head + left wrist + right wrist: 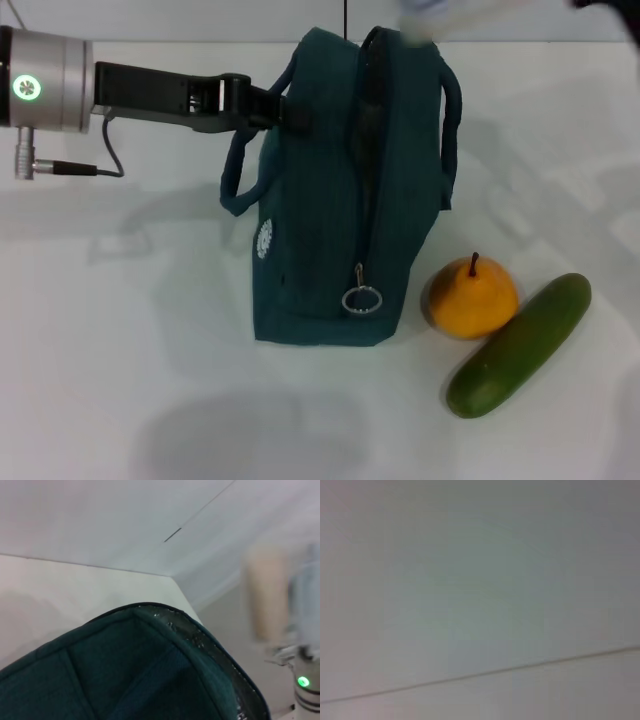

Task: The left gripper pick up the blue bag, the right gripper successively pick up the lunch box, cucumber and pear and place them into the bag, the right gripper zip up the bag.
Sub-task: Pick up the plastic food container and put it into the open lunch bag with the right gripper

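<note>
White table (120, 380): our left gripper (283, 110) clamps blue bag's side fabric; right gripper unseen. Keep it steady, mouth open, for lunch box.

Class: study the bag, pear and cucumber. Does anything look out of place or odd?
Nothing damaged or spilled. The blue bag stands held at its side fabric by the left end effector; pear and cucumber lie outside. The lunch box is partly visible.

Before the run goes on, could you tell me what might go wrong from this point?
1. The left gripper holds the blue bag only by its side fabric, so the bag may sag or tip.
2. The bag's mouth looks narrow, so items may catch on the rim.
3. The pear touches the cucumber; lifting one may roll the other.
</note>
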Controlling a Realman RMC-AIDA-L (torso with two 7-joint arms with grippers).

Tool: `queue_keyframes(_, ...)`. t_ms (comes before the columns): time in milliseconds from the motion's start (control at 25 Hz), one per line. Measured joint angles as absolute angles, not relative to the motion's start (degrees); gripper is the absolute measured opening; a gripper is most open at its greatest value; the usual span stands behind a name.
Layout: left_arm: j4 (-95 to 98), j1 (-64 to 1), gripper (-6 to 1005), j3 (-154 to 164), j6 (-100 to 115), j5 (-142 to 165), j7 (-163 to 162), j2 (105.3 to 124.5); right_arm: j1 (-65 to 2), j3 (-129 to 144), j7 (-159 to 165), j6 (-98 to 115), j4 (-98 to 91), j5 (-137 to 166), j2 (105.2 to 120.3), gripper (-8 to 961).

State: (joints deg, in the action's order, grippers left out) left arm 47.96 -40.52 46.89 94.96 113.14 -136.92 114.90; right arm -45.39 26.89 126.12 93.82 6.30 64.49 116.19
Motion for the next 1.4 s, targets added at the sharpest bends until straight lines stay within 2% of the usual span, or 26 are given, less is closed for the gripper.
queue_keyframes(360,47.9,-40.5,53,46.9,94.7,112.2,-136.3,115.05,-47.4,26.8,122.4,85.4,7.3,71.8,116.19,96)
queue_keyframes(1200,47.9,-40.5,54,46.6,94.2,112.0,-136.3,114.61,-42.1,27.7,120.6,80.8,4.1,78.5,116.18,97)
queue_keyframes(1400,47.9,-41.4,54,46.6,94.0,112.0,-136.3,114.61,-44.8,30.6,120.6,80.4,4.7,78.6,116.19,96)
